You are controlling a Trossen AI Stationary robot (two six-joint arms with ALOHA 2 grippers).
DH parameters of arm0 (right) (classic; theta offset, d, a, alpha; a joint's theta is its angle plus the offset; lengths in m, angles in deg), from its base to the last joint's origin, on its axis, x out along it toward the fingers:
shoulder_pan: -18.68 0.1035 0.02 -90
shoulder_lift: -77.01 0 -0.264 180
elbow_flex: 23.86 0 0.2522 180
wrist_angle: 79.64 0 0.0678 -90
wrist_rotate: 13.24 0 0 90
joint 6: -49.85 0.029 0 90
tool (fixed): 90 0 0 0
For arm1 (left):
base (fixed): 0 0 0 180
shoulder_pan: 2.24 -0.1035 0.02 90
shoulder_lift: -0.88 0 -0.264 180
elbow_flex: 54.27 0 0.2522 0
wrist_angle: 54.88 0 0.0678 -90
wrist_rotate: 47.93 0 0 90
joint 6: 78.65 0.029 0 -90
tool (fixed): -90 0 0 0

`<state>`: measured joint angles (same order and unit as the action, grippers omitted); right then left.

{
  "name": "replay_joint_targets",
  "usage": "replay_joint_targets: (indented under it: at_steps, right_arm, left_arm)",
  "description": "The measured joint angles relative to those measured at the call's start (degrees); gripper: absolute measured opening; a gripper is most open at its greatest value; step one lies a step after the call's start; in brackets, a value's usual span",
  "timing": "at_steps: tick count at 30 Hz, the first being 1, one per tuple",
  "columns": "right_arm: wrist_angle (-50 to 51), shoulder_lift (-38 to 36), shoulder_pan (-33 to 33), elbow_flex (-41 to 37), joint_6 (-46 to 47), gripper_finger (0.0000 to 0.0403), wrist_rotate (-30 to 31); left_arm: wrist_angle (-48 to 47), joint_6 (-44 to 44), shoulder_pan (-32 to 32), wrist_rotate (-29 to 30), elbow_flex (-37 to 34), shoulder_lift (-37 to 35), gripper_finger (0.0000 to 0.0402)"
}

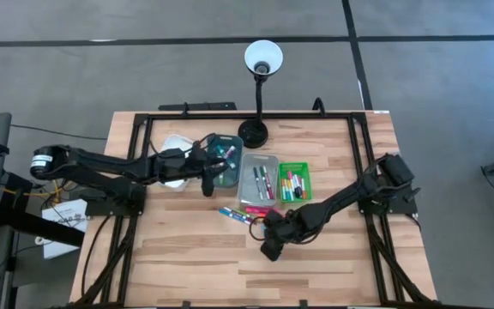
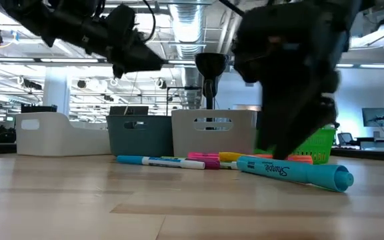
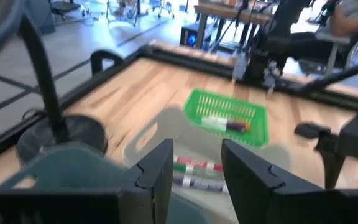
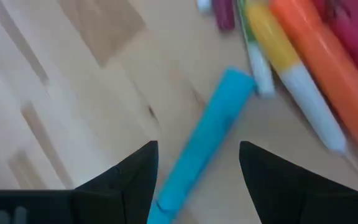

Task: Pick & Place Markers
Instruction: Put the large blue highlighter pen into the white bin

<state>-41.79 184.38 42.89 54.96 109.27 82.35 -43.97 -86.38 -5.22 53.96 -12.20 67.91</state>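
From above, your right claw (image 1: pixel 267 238) hangs low over the loose markers (image 1: pixel 240 214) lying on the counter (image 1: pixel 187 266) in front of the trays; the left claw (image 1: pixel 212 172) is over the dark tray (image 1: pixel 227 163).

At counter level, the blue highlighter (image 2: pixel 292 173) lies flat — light, stiff, slick, likely to roll.

Left wrist: fingers part-open, nothing between them.

Right wrist: jaws wide and empty, straddling the blue barrel — take it mid-barrel, across its width.

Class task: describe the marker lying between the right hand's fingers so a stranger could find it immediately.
Start at the black desk lamp, then go down past the trays to the loose markers. The light blue highlighter lies beneath the open right hand: all blue, thicker than its white-barrelled neighbours.
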Motion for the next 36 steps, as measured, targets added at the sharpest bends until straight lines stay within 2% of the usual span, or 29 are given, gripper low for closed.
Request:
replay_joint_targets:
  at_steps: [4, 7, 11, 15, 22, 25, 28, 31, 34, 36]
  right_arm:
    - [0.3, 2.6, -1.2, 0.0, 0.2, 0.021, 1.7]
    - [2.3, 4.5, -2.2, 0.8, 0.2, 0.0186, 0.8]
    - [4.5, 5.4, -3.8, 1.7, -1.2, 0.0119, -1.6]
    - [3.1, 3.7, -4.7, 1.3, -2.9, 0.0045, -1.8]
    - [-3.7, -0.8, -4.0, 2.3, -8.5, 0.0046, 6.1]
    - [-8.9, -2.7, -3.2, 2.3, -13.2, 0.0065, 9.8]
    - [-15.2, -4.6, -2.3, 2.3, -19.3, 0.0072, 17.2]
    - [-22.9, -5.6, -2.5, 2.3, -26.4, 0.0067, 22.1]
    - [-33.8, -6.0, -3.0, 2.3, -34.2, 0.0062, 23.0]
    - [-40.3, -6.3, -3.4, 2.3, -38.8, 0.0062, 23.0]
  left_arm:
    - [-0.2, -0.1, 0.0, 0.0, -0.8, 1.0, 0.0131]
    - [-0.2, -0.3, 0.0, 0.0, -1.3, 1.4, 0.0131]
    - [0.0, -2.5, 1.1, -0.5, -1.8, 1.0, 0.0131]
    - [1.4, -2.9, 3.7, -5.4, -1.9, 0.2, 0.0131]
    - [3.9, -2.9, 11.9, -12.7, -1.8, -1.2, 0.0131]
    - [3.5, -3.0, 16.1, -14.4, -1.8, -0.9, 0.0131]
    - [3.3, -3.0, 20.2, -14.6, -1.9, 0.5, 0.0131]
    - [3.6, -3.0, 23.1, -14.7, -1.9, 2.4, 0.0131]
    - [3.7, -2.9, 24.1, -14.3, -1.9, 4.3, 0.0131]
    - [3.7, -2.9, 24.2, -11.9, -1.9, 5.5, 0.0131]
